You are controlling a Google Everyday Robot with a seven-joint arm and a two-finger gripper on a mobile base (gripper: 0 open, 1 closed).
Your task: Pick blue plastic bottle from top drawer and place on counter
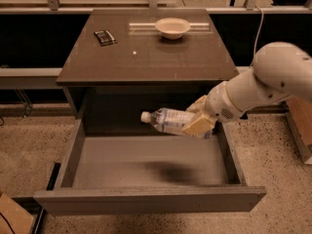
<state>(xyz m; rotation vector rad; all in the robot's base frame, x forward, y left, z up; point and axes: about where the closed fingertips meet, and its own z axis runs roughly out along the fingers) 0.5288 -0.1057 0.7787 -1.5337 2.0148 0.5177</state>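
The blue plastic bottle [165, 120] hangs sideways in the air above the open top drawer [151, 199], its white cap pointing left. My gripper [197, 118] is shut on the bottle's right half, its cream fingers [198, 126] clamped over the label. The white arm reaches in from the right. The drawer is pulled fully out and its grey floor is bare, with the bottle's shadow on it. The dark counter [146, 57] lies above and behind the bottle.
A white bowl [172, 27] sits at the back of the counter. A small dark flat object [105, 37] lies at the counter's back left. A white speck [134, 53] lies mid-counter. Speckled floor surrounds the cabinet.
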